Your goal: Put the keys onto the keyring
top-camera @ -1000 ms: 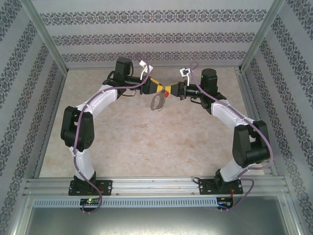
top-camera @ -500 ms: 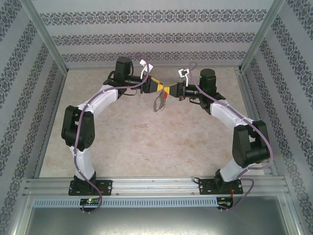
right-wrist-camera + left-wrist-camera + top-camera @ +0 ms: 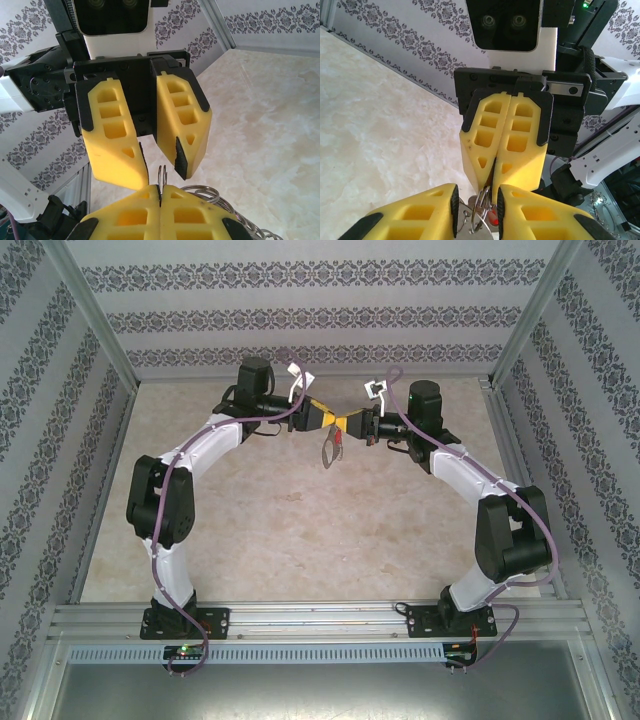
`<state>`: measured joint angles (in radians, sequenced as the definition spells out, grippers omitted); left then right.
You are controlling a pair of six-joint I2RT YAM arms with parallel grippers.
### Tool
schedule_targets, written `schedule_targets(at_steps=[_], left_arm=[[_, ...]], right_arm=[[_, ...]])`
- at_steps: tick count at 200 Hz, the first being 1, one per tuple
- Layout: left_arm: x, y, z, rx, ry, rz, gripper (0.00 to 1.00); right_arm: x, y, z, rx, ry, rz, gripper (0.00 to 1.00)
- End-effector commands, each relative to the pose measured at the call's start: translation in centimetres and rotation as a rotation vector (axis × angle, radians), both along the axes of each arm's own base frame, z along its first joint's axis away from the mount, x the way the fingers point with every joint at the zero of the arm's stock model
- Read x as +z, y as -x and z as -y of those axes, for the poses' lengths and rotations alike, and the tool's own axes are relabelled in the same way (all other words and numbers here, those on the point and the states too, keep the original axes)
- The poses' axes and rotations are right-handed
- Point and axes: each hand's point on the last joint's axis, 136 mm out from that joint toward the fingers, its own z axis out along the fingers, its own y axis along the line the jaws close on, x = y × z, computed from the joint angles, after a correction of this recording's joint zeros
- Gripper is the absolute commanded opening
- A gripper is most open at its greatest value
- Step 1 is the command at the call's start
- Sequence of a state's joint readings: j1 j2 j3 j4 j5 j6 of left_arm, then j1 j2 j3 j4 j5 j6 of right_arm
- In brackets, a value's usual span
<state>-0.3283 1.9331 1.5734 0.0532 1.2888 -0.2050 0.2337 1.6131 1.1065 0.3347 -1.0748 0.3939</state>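
The setting is a robotics lab test cell, not a home or shop. A table (image 3: 300,530) with a marble-look top is boxed in by an aluminium frame (image 3: 95,325). Flat panels (image 3: 300,315) printed with bands of damask wallpaper close off its left, far and right edges. Along the near edge, a slotted aluminium rail (image 3: 320,618) carries the white-and-black left arm (image 3: 190,455) and right arm (image 3: 455,465), bolted down on plates. A perforated cable duct (image 3: 320,652) runs just in front of the rail.
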Motion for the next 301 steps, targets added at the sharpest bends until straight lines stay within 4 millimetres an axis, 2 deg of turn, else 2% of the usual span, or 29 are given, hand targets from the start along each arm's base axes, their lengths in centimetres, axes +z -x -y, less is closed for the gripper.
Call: schedule_targets(at_steps=[1,33,63,71,84,108,128,171,199,244,301], left_arm=[[-0.2,0.6,0.7,-0.051,0.018,0.016,0.26],[-0.3,0.5,0.8,-0.051,0.017,0.017,0.20],[-0.1,0.4,0.9,-0.044,0.029,0.027,0.00],[0.0,0.2,0.9,-0.035,0.033,0.030,0.00],[0.1,0.2,0.9,-0.017,0.042,0.033,0.00],[0.6,0.1,0.7,0.023,0.076,0.058,0.00],[1.5,0.3,0.4,0.042,0.120,0.077,0.00],[3.5,1.2,0.2,0.061,0.205,0.105,0.00],[4.1,1.7,0.3,0.074,0.208,0.120,0.00],[4.1,2.2,0.8,0.121,0.158,0.149,0.00],[2.7,3.2,1.5,0.150,0.016,0.203,0.00]], right_arm=[[1.1,0.0,-0.3,0.021,-0.018,0.053,0.00],[0.9,0.0,-0.3,0.021,-0.017,0.051,0.00],[0.8,0.0,-0.1,0.016,-0.016,0.047,0.00],[0.8,-0.1,0.0,0.011,-0.017,0.047,0.00],[0.7,-0.1,0.5,-0.004,-0.020,0.043,0.20],[0.8,-0.2,2.0,-0.057,-0.025,0.045,0.35],[1.3,0.2,3.3,-0.095,-0.034,0.051,0.38],[1.3,1.5,4.5,-0.212,-0.024,0.076,0.43],[1.0,2.2,5.2,-0.314,-0.007,0.096,0.51],[1.3,3.7,4.1,-0.345,0.005,0.128,0.54],[4.3,2.8,3.9,-0.370,-0.062,0.098,0.52]])
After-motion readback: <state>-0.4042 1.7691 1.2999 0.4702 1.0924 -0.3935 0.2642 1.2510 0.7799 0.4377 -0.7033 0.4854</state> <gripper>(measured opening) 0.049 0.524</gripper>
